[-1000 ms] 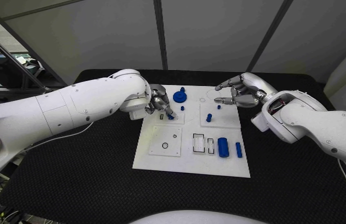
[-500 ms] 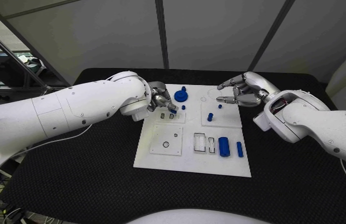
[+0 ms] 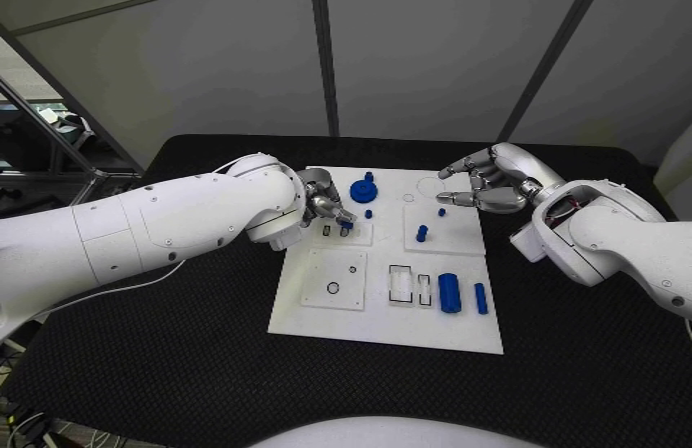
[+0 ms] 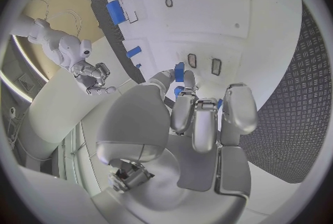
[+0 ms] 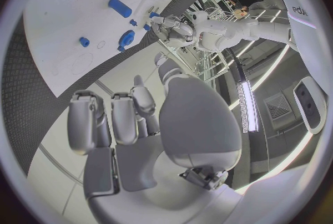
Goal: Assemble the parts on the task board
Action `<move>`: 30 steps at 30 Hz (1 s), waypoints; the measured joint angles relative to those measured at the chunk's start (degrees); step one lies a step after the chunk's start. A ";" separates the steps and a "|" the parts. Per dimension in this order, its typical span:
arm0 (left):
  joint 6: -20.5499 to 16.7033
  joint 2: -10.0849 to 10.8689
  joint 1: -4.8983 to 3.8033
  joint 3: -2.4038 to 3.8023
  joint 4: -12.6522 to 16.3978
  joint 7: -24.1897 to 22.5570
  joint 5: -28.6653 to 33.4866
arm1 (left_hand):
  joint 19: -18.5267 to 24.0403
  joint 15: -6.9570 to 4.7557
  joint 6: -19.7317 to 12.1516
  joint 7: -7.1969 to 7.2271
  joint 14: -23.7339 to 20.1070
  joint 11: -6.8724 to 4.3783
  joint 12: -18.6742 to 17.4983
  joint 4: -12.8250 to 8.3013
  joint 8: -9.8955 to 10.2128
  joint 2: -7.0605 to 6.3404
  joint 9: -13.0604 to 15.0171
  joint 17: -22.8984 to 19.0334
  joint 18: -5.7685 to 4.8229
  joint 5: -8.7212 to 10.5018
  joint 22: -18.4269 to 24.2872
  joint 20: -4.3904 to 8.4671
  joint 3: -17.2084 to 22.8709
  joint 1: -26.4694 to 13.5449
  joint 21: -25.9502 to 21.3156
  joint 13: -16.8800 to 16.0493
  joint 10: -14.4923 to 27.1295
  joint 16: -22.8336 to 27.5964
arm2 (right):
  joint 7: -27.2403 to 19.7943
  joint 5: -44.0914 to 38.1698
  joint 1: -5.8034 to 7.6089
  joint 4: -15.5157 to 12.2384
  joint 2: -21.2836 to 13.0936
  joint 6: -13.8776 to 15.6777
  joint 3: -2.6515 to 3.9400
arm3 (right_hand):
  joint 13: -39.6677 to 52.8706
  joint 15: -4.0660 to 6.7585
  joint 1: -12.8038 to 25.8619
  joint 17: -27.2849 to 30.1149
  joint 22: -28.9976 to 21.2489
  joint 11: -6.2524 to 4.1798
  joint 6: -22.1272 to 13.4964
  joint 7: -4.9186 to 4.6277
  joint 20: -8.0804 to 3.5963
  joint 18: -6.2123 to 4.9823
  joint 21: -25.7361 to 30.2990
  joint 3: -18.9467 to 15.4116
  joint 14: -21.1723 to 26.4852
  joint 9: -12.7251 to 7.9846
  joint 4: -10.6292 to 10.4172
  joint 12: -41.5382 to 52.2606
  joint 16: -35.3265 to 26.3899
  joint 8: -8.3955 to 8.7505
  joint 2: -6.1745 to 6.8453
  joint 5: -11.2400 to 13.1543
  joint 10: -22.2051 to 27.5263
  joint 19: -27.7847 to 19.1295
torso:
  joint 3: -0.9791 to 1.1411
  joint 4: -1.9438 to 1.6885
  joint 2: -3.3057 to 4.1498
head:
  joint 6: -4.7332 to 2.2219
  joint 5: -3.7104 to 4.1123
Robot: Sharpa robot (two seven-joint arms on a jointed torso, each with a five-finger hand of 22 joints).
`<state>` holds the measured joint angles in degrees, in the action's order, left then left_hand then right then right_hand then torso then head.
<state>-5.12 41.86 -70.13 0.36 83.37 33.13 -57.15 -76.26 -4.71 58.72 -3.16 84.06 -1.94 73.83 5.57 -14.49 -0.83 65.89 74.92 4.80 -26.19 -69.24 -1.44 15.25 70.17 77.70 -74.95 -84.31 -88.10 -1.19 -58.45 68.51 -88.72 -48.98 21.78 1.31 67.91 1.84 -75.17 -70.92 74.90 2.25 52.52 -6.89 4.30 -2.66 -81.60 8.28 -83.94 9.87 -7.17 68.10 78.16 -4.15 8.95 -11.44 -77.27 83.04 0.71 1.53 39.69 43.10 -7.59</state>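
Note:
The white task board (image 3: 375, 318) lies mid-table. My left hand (image 3: 325, 204) hovers over its far left tile and pinches a small blue part (image 3: 346, 226) between thumb and fingers, just above two small slots (image 3: 329, 232). The left wrist view shows that part (image 4: 179, 72) at the fingertips, with the slots (image 4: 204, 63) beyond. My right hand (image 3: 485, 185) hangs over the board's far right corner with loosely bent fingers and nothing in them. A round blue part (image 3: 362, 190) and a blue peg (image 3: 420, 234) stand on the board.
A blue cylinder (image 3: 449, 293) and a blue bar (image 3: 479, 298) lie near the board's front right, beside rectangular recesses (image 3: 400, 284). A tile with a round hole (image 3: 333, 289) sits front left. Black table mat (image 3: 173, 368) surrounds the board.
My left hand has stayed over the two slots, still pinching the blue part. The right hand has stayed in place.

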 measured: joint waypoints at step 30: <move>2.57 0.19 0.37 -0.07 0.64 2.40 -4.64 | -0.20 -0.18 0.59 0.02 -0.21 -0.09 0.00 -1.15 0.29 -1.38 1.54 0.00 0.57 -2.60 -0.21 0.21 2.18 -1.37 -0.01 0.02 0.12 -0.22 | -0.01 0.00 -0.01 0.43 0.31 -0.19 0.00 | -0.04 0.00 0.00 -0.01 0.00 0.00 0.00 0.00 0.00 0.00 0.00 0.00 0.00 0.04 0.00 0.00 -0.27 0.00 0.00 0.00 0.00 0.00 | -0.02 0.05 0.05 | 0.20 -0.13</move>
<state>-2.55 42.06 -69.76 0.29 84.01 35.53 -61.79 -76.46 -4.89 59.32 -3.14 83.85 -2.03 73.83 4.42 -14.20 -2.22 67.43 74.91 5.37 -28.79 -69.46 -1.23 17.42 68.80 77.69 -74.93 -84.19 -88.32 -1.20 -58.45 68.50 -88.29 -48.68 21.59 1.31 67.87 1.84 -75.17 -70.92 74.90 2.25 52.52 -6.89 4.30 -2.65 -81.60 8.27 -83.94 9.91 -7.16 68.10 77.89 -4.15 8.95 -11.44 -77.27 83.04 0.70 1.58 39.74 43.30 -7.72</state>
